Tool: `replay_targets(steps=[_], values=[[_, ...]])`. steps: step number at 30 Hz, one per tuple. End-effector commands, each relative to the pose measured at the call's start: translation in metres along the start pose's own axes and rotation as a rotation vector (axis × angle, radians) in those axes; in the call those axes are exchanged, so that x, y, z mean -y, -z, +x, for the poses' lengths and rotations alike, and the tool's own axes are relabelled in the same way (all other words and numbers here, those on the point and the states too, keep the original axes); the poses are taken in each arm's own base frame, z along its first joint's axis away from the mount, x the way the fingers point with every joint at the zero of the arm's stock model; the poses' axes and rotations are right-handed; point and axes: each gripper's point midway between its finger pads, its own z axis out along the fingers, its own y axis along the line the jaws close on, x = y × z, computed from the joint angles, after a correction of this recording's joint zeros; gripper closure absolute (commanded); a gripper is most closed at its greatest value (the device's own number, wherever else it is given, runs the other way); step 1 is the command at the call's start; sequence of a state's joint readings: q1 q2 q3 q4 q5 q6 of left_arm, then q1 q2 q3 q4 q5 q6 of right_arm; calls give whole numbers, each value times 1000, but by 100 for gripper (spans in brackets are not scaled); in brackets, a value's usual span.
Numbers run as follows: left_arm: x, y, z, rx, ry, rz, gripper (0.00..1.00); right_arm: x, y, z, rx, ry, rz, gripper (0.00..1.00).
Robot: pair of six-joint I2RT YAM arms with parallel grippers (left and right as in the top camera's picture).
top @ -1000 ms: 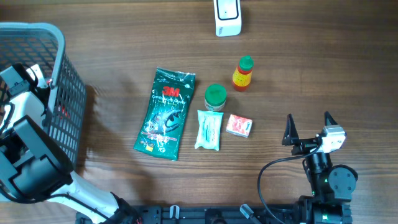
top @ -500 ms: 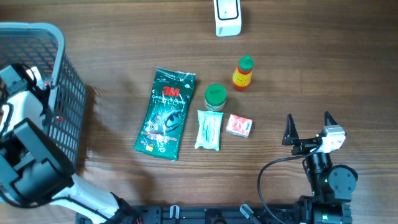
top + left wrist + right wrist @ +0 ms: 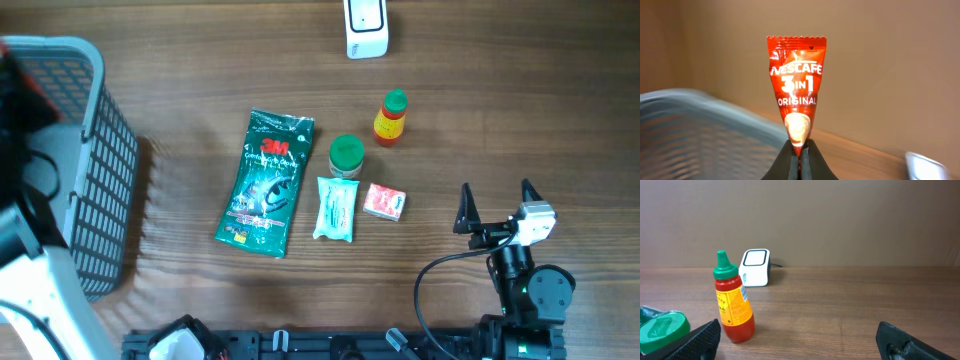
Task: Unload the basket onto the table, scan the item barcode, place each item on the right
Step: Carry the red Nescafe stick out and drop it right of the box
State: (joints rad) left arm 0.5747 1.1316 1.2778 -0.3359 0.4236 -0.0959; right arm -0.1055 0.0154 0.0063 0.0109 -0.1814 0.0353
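Barcode scanner (image 3: 366, 28), shopping basket (image 3: 97, 135) and packaged groceries (image 3: 267, 183) suggest a shop checkout.

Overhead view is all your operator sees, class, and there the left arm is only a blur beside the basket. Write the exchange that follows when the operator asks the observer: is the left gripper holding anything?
Observer: Yes. In the left wrist view the left gripper is shut on a red Nescafe sachet, pinched at its narrow bottom end.
Operator: Can you see a barcode on it?
Observer: Not from that camera. The sachet stands upright with its branded front facing the lens, and no barcode shows on that side.
Operator: Does the right wrist camera see the scanner?
Observer: Yes. The white scanner stands beyond the red sauce bottle, with its window turned toward that camera.
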Motion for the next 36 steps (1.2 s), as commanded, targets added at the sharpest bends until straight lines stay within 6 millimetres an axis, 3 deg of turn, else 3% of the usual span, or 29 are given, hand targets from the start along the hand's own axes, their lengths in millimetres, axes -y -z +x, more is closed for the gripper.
replay_targets(steps=[1, 4, 7, 13, 16, 17, 22, 24, 29, 32, 35, 36], values=[[120, 39, 9, -64, -24, 530, 96, 0, 0, -2, 8, 11, 5, 0], [188, 66, 36, -176, -28, 824, 96, 0, 0, -1, 7, 10, 5, 0], [244, 85, 77, -345, -13, 1021, 96, 0, 0, -2, 8, 11, 5, 0], [325, 106, 165, -636, -80, 1281, 96, 0, 0, -2, 8, 11, 5, 0], [354, 104, 219, -780, -125, 1302, 96, 0, 0, -2, 8, 10, 4, 0], [364, 101, 246, -845, -147, 1288, 96, 0, 0, -2, 8, 10, 5, 0], [389, 98, 360, -1064, -300, 1171, 96, 0, 0, -2, 8, 11, 5, 0], [392, 98, 394, -1108, -366, 1124, 96, 1, 0, -1, 7, 10, 5, 0], [390, 98, 453, -1155, -504, 1024, 91, 0, 0, -1, 7, 10, 5, 0], [387, 97, 470, -1159, -556, 980, 73, 0, 0, -2, 8, 11, 5, 0], [382, 89, 477, -1131, -614, 914, 45, 0, 0, -2, 8, 10, 5, 1], [380, 83, 475, -1108, -628, 887, 31, 0, 0, -2, 8, 11, 4, 0]])
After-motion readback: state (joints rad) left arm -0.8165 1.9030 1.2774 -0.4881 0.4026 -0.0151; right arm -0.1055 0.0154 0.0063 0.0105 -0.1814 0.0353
